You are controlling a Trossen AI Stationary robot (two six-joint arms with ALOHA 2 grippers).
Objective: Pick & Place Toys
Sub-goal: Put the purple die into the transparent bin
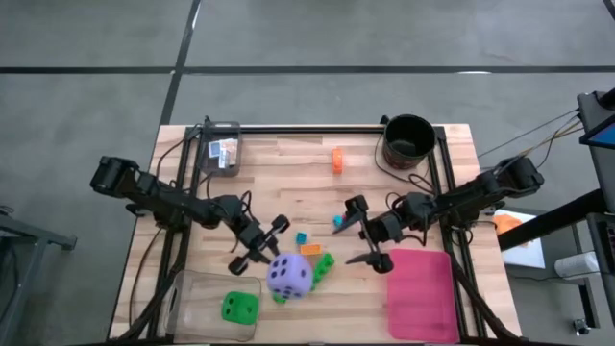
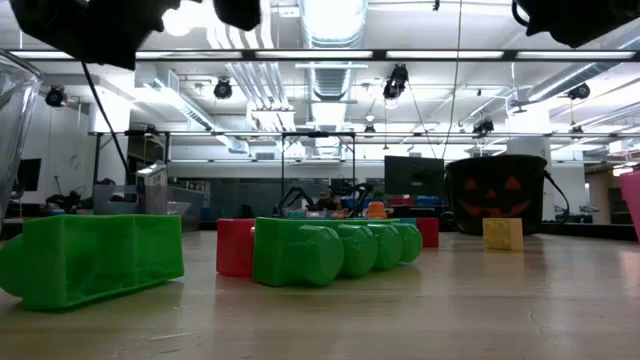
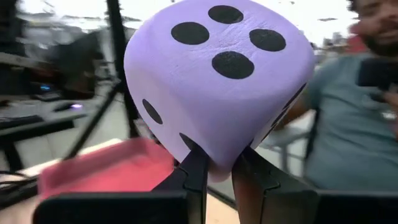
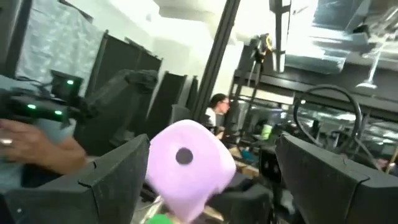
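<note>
Soft, rounded purple die with black dots, corner pinched between left gripper fingers. Right gripper nearby, hard dark fingers spread wide, empty.

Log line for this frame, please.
left gripper: shut on purple die, lifted | right gripper: open, empty, beside pink tray

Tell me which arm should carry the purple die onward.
Left. The left hand already pinches the purple die by its lower corner; the right hand hangs open and empty beside the pink tray.
</note>
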